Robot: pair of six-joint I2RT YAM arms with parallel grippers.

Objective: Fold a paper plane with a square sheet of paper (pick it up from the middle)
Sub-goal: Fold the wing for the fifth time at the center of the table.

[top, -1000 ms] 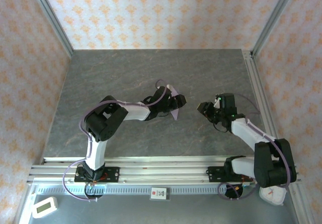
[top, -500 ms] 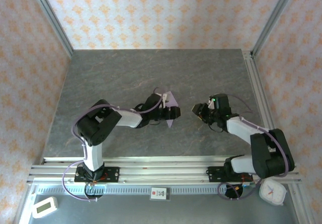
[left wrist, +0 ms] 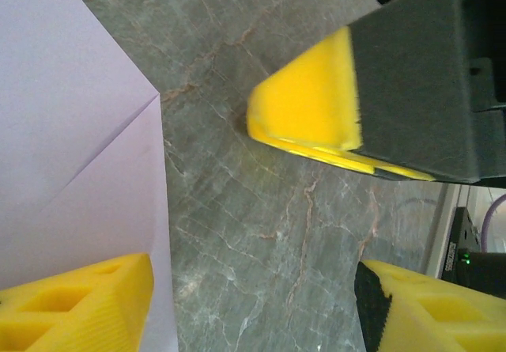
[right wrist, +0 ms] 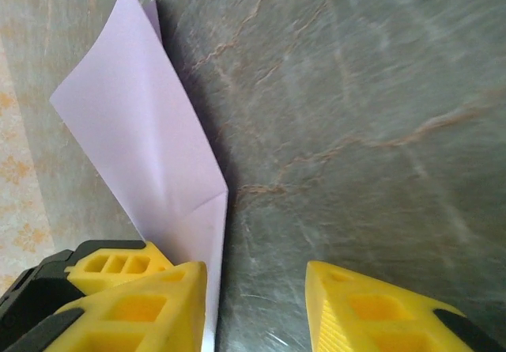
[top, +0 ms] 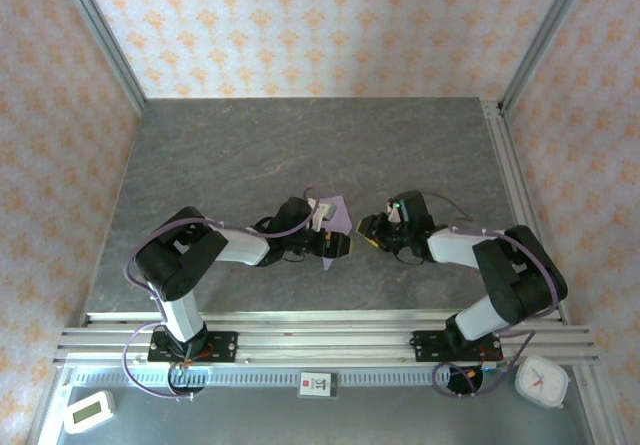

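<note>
Partly hidden, the paper [right wrist: 142, 146] touches parted left end effector [left wrist: 254, 282], facing parted right end effector [right wrist: 257, 277].

No text can be read. A small white tag [top: 316, 384] on the front rail [top: 400, 377] carries a red mark and dark characters too small to make out. The screen of the white device [top: 88, 411] and the face of the clock [top: 541, 381] are likewise illegible.

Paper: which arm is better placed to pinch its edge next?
Right, probably: the right gripper stands open at the paper edge; the left gripper, wide open, has one finger beside it.
</note>
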